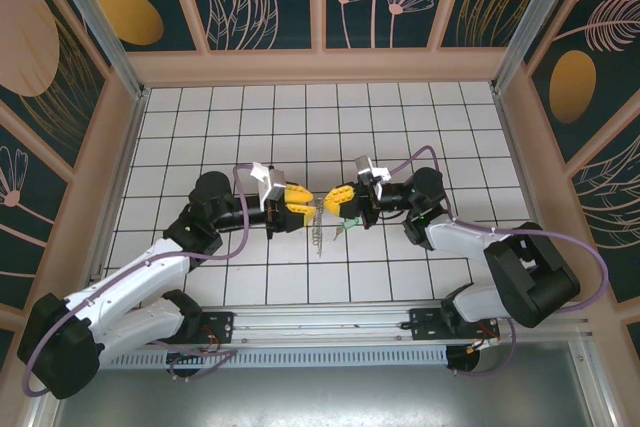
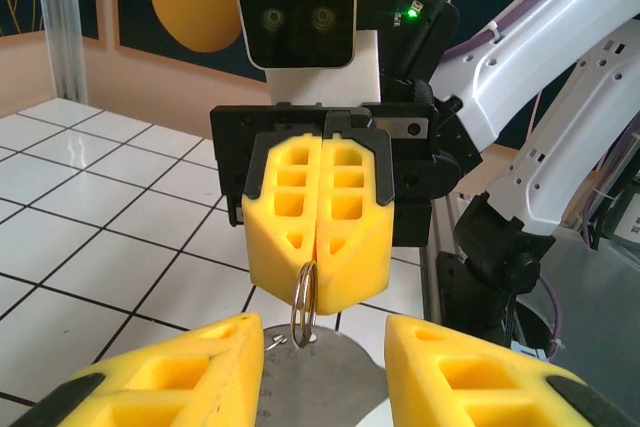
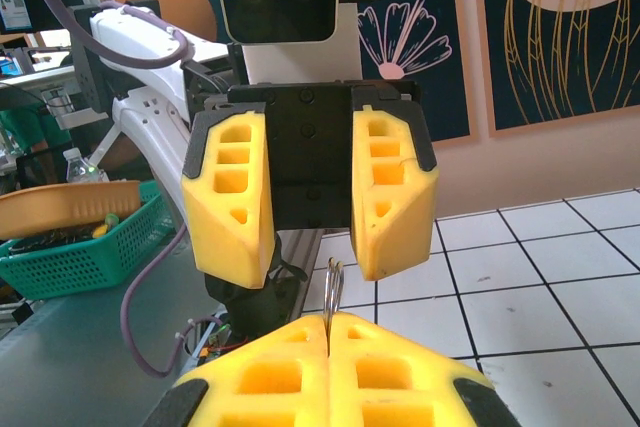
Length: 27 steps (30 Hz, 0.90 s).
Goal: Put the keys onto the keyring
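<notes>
My right gripper (image 1: 331,199) (image 3: 328,322) is shut on a thin metal split ring (image 3: 333,287) (image 2: 303,305), which sticks out of its closed yellow fingertips. From that ring the keyring (image 2: 325,382), a flat grey teardrop piece with a small hole at the top, hangs down; from above it looks like a thin line (image 1: 318,229). My left gripper (image 1: 307,205) (image 2: 322,325) faces the right one nose to nose. Its jaws stand apart on either side of the hanging piece and pinch nothing. A tiny silver key with a green part (image 1: 345,230) shows just below the right gripper; I cannot tell whether it hangs or lies.
Both arms meet above the middle of the white tiled floor (image 1: 420,137). Tan walls (image 1: 320,67) close the back and sides. A metal rail (image 1: 330,319) runs along the near edge. A green basket (image 3: 70,247) stands off the table behind the left arm.
</notes>
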Motion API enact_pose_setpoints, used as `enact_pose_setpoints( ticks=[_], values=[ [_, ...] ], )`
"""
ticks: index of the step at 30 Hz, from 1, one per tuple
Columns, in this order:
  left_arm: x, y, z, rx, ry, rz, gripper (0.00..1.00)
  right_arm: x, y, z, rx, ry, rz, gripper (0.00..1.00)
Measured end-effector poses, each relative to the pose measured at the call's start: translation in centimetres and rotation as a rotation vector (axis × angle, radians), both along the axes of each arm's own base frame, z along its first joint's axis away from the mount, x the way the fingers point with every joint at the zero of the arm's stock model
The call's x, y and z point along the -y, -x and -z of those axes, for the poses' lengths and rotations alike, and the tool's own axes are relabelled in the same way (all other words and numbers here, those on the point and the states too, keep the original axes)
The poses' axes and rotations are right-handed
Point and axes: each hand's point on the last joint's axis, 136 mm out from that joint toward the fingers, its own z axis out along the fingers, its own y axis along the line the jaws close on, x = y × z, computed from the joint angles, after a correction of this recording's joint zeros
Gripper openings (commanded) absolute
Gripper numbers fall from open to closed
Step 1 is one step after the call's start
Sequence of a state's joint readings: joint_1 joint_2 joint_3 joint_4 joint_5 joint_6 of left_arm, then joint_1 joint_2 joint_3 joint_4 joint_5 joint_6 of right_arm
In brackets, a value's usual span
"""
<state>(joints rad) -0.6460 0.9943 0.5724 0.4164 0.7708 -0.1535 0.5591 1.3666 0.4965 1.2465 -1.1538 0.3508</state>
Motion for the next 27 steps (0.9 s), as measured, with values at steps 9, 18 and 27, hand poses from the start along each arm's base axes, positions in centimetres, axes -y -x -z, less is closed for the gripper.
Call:
enact_pose_setpoints(
  ticks=[9,18,27],
  values=[
    [0.53,-0.54,0.06,0.013,-0.012,0.009,0.29,-0.24,0.17,0.27,-0.007,0.005,-0.009,0.0],
    [0.66,-0.66,0.11,0.032,-0.019,0.012,0.24,-0.25,0.19,0.27,-0.005,0.005,-0.009,0.0],
    [0.98,-0.56,0.62,0.021,-0.041,0.024,0.14,-0.25,0.18,0.27,-0.005,0.005,-0.009,0.0]
  ],
)
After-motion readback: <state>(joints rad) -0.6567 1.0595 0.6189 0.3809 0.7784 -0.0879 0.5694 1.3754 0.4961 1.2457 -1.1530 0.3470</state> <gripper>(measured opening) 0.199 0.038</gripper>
